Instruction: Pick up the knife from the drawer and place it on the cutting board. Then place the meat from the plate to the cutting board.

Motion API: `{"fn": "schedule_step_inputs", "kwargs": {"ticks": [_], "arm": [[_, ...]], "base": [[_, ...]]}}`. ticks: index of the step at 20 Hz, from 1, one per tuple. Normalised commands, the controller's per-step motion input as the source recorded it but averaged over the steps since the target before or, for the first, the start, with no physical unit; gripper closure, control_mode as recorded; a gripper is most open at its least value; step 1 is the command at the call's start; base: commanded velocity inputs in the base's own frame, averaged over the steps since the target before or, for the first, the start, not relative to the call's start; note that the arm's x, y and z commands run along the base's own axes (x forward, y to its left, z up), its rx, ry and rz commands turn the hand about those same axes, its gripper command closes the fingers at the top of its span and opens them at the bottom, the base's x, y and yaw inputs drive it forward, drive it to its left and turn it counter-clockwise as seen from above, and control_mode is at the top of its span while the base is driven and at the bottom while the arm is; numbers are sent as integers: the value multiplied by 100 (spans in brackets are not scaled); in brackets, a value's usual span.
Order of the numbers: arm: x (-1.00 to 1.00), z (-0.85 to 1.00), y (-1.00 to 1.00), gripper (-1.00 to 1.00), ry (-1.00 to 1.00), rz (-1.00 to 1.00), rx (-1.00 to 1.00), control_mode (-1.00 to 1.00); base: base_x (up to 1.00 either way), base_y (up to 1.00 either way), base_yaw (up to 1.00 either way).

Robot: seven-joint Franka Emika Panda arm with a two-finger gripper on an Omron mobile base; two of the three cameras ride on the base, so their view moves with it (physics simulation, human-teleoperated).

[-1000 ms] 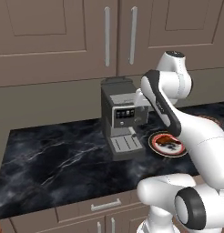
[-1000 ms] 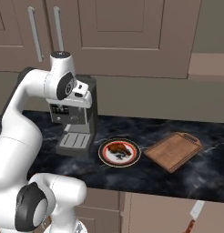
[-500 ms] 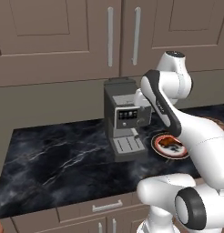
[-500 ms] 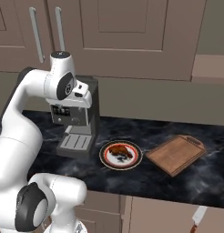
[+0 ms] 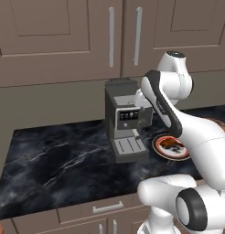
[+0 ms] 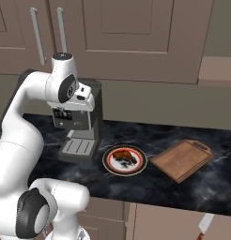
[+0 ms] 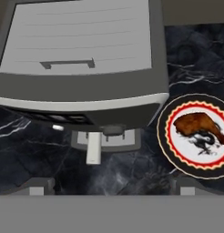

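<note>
The plate (image 6: 109,163) with the red, dark-banded rim lies on the black marble counter, and the meat (image 6: 124,156) rests on its white centre. To its right lies the wooden cutting board (image 6: 182,160), bare. The knife (image 6: 204,226) shows at the bottom right below the counter's front edge, pale blade up; I cannot make out the drawer around it. My gripper (image 7: 114,185) hangs open and holds nothing, above the coffee machine's front, with the plate (image 7: 165,119) and meat (image 7: 196,125) to its right. In the left base view the plate (image 5: 156,145) and meat (image 5: 169,144) lie right of the machine.
A grey coffee machine (image 6: 84,123) stands on the counter (image 6: 202,187) left of the plate, right under my hand. Taupe wall cabinets with silver bar handles (image 6: 61,29) hang above. Bare marble stretches left of the machine (image 5: 55,160).
The whole picture has shifted slightly, so the base has moved a little. The arm holds much the same pose over the coffee machine, and plate, meat and board lie as before.
</note>
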Motion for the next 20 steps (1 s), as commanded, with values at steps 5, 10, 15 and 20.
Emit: {"fn": "schedule_step_inputs", "kwargs": {"ticks": [5, 10, 15, 20], "arm": [[0, 0, 0, -100, 0, 0, 0, 100], [0, 0, -2, -100, 0, 0, 0, -100], [-32, 0, -22, -100, -3, 0, 3, -100], [-62, 0, -13, -100, -6, 0, 1, -100]], "base": [[60, -2, 0], [22, -1, 0], [0, 0, 0], [0, 0, 0]]}}
